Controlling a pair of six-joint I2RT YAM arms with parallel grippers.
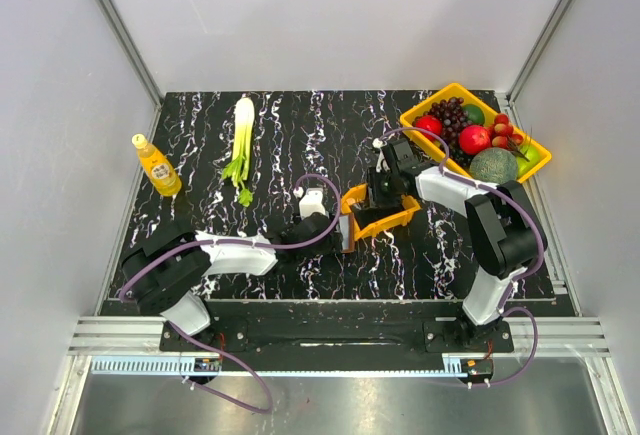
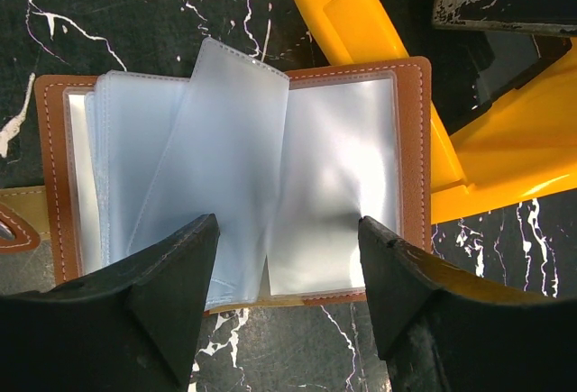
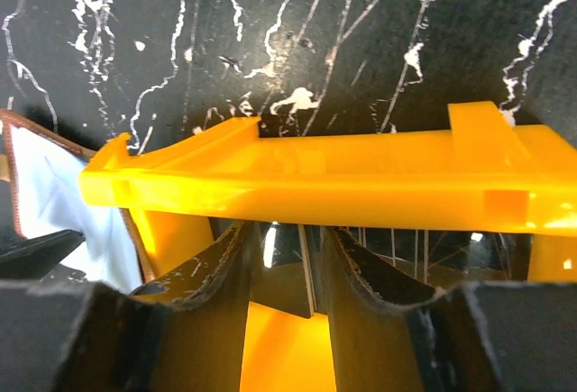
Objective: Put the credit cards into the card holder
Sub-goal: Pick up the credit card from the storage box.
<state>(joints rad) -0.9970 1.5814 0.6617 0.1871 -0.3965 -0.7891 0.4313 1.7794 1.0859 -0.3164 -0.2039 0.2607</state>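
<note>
The card holder (image 2: 410,140) lies open on the black marble table, its clear plastic sleeves (image 2: 225,158) fanned upward. My left gripper (image 2: 288,223) is open, one finger on each side of the holder's near edge, gripping nothing. Right beside the holder stands a small orange bin (image 1: 400,217). My right gripper (image 3: 288,230) reaches down inside the bin, and a thin credit card (image 3: 284,279) stands on edge between its fingers. The card sits close to the right finger with a gap to the left one, so the jaws are open. The holder's corner (image 3: 45,194) shows at the left.
A yellow tray (image 1: 420,120) of fruit sits at the back right. A leafy stalk vegetable (image 1: 241,135) lies at the back middle and a yellow bottle (image 1: 157,165) at the left. Grey walls close in the table on three sides.
</note>
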